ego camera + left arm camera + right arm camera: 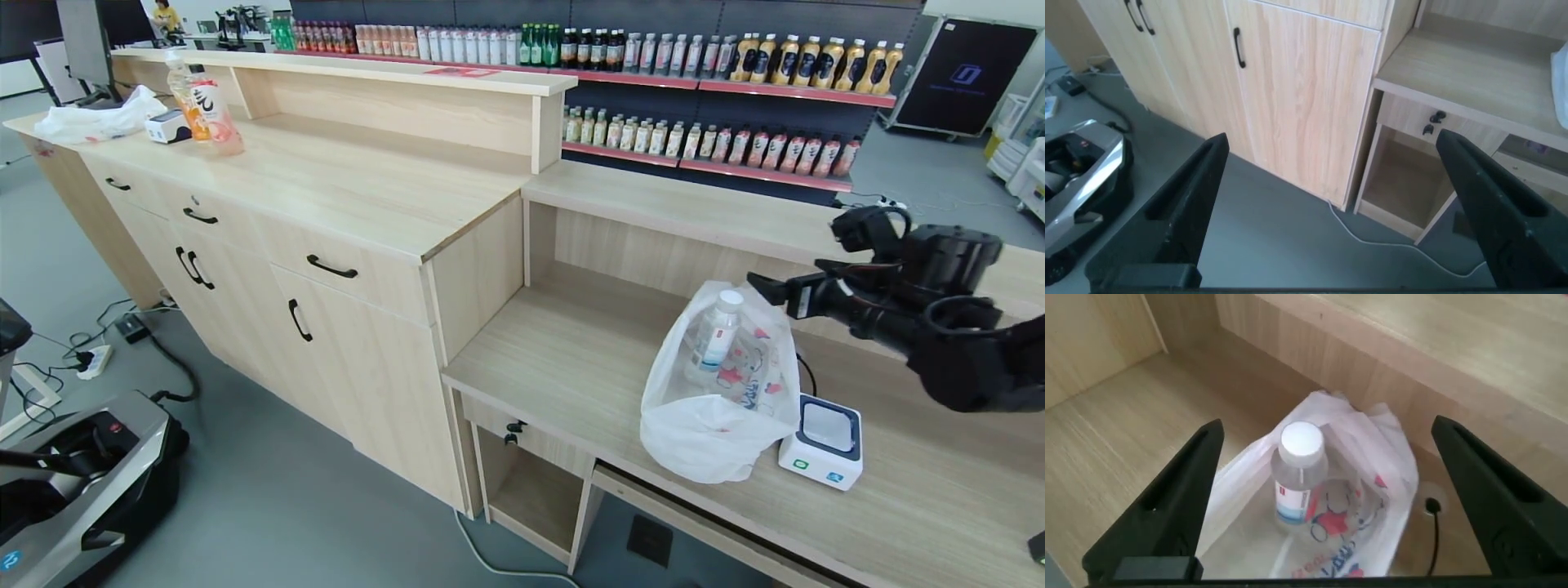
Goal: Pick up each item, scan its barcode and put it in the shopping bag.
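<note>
Currently right gripper (pixel 1327 429) is hovering wide open, empty. Directly below it a clear plastic bottle (pixel 1298 486), round white cap, label print unreadable, is standing inside the crinkly translucent shopping bag (pixel 1392 469). Left gripper (pixel 1333 139) is hanging wide open too.

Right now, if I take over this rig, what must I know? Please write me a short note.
Left gripper: open, empty, beside the cabinet.
Right gripper: open, empty, above the bag.
The bag stands on the desk, with the scanner next to it.
Done: one bottle is inside the bag.
Left: perhaps the two bottles on the far counter; I cannot tell if they belong to this job.
</note>
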